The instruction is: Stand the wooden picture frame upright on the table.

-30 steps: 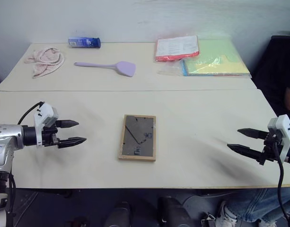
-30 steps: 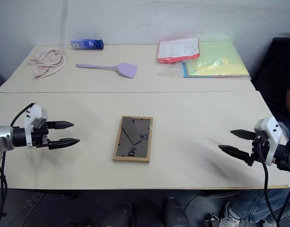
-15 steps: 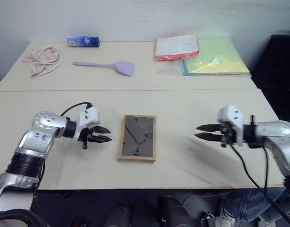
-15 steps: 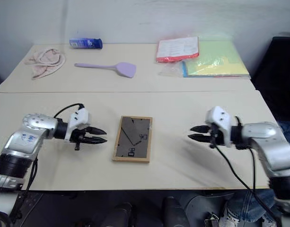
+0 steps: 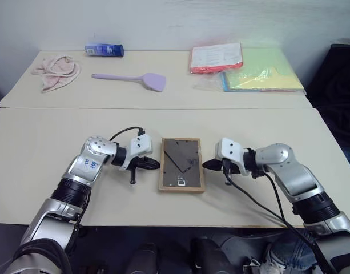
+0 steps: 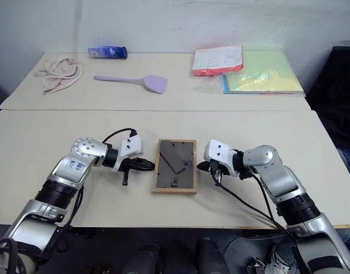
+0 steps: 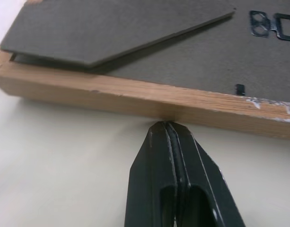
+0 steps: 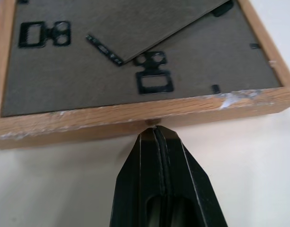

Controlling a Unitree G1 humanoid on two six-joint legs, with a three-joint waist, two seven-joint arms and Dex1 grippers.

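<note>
Wooden picture frame (image 5: 181, 164) flat, back up, on tabletop (image 5: 266, 123); left tool (image 5: 152, 164) clenched at 9 o'clock edge, right tool (image 5: 209, 165) clenched at 3; lift, standing left

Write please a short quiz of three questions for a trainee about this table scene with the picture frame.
1. True or false: the wooden picture frame lies flat, back panel up.
2. Both grippers are: A) open B) shut C) one of each.
3. Which frame edges do the left gripper and the right gripper point at?

Key:
1. True.
2. B.
3. The long side edges, one gripper at each side, tips close against the wood.
</note>
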